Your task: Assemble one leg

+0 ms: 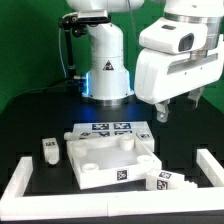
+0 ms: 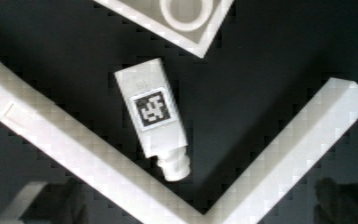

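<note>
In the wrist view a leg [image 2: 151, 112], a stubby white peg with a black-and-white tag, lies on the black table between a corner of the white panel [image 2: 185, 22] and the corner of the white border rails [image 2: 247, 190]. My gripper [image 2: 190, 210] is open and empty, its dark fingers [image 2: 34, 205] spread wide well above the leg. In the exterior view the gripper [image 1: 178, 106] hangs high at the right, above the table. One leg [image 1: 48, 150] lies left of the panel [image 1: 105, 165] and one more leg lies at its front right.
The marker board [image 1: 108, 128] lies behind the panel, in front of the robot base [image 1: 107, 75]. White border rails run along the left [image 1: 18, 182], the front and the right [image 1: 210, 170] of the work area.
</note>
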Motion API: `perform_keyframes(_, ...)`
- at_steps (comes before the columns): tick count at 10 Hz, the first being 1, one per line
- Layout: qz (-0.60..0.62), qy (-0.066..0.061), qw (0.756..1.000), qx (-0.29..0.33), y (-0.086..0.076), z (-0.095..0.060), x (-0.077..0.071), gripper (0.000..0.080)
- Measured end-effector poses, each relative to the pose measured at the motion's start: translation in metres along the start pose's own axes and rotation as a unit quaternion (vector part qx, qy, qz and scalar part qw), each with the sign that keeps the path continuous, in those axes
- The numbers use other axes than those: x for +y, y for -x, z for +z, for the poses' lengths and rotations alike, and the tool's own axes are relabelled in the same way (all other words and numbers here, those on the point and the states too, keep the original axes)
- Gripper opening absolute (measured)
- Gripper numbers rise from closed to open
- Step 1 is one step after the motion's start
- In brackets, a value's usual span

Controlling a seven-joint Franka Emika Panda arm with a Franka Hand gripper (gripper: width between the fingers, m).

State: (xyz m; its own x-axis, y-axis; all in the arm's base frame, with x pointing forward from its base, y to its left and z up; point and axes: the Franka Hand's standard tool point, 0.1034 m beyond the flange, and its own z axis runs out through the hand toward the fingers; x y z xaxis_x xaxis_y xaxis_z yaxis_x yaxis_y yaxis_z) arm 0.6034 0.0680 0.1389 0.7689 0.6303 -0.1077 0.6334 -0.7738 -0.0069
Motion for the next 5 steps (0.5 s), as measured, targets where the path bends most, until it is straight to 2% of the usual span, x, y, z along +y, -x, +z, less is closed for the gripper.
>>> perform_keyframes(5, -0.001, -0.001, 1.000, 0.001, 0.0012, 0.0003, 0.0023, 0.0650)
